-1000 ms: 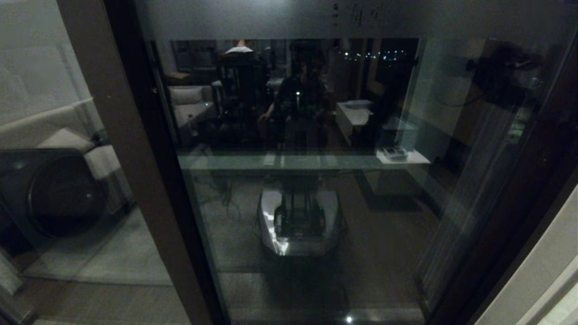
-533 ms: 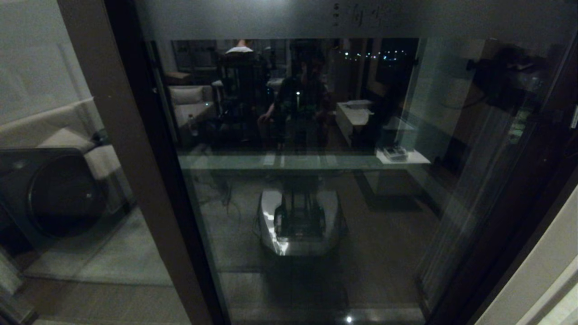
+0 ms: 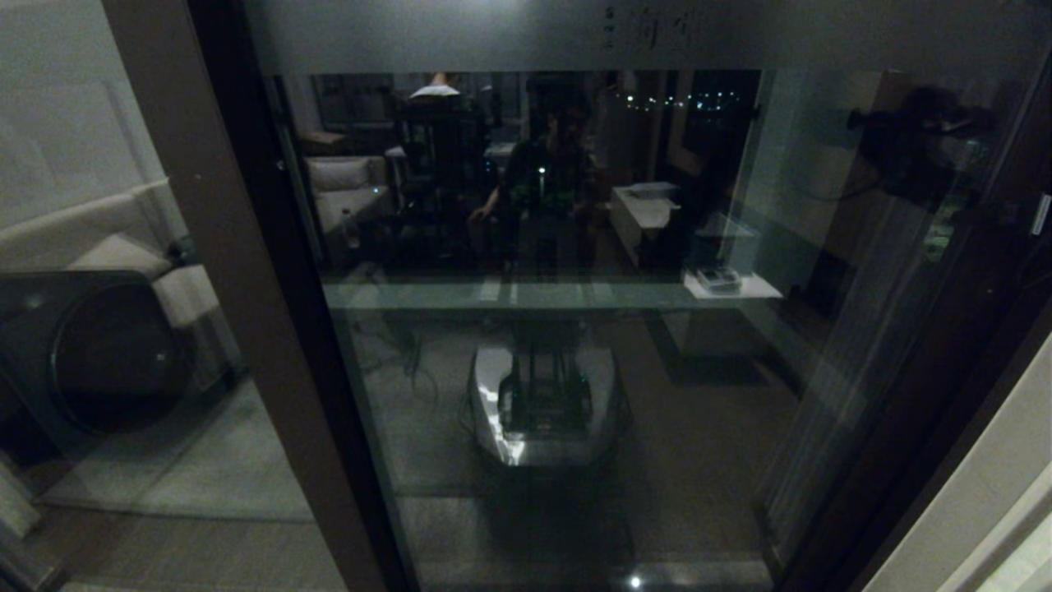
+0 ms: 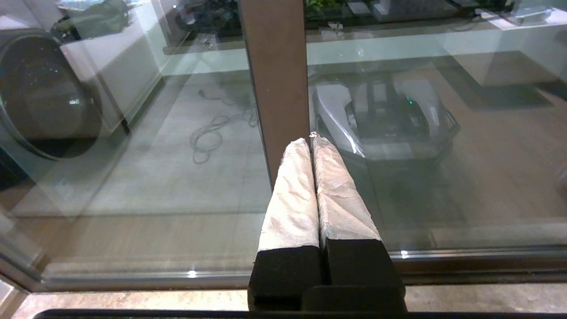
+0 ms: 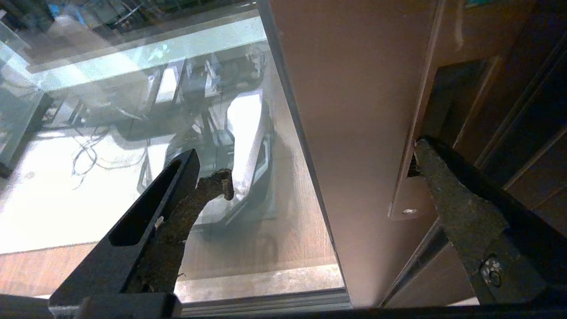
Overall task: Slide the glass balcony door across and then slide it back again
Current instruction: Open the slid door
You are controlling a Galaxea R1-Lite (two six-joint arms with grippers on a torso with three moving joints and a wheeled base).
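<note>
In the head view, the glass balcony door (image 3: 575, 329) fills almost the whole picture; its dark glass reflects the room and the white base of the robot, and a brown stile (image 3: 238, 312) runs down on the left side of the pane. Behind the glass on the left stands a washing machine (image 3: 99, 353) with a round dark door. No arm of the robot shows directly in this view. In the left wrist view, the left pincer (image 4: 311, 141) is fully closed, its two white-wrapped fingers (image 4: 292, 195) pressed together and holding nothing; it hangs in front of a brown stile (image 4: 274, 79), near the floor track. In the right wrist view, the right pincer (image 5: 323, 168) is spread wide around the door's stile (image 5: 350, 110): one finger (image 5: 190, 208) lies over the glass, and the other finger (image 5: 456, 199) sits at the recessed handle slot (image 5: 447, 106) (a small silver screw (image 5: 408, 211) shines just beside it).
</note>
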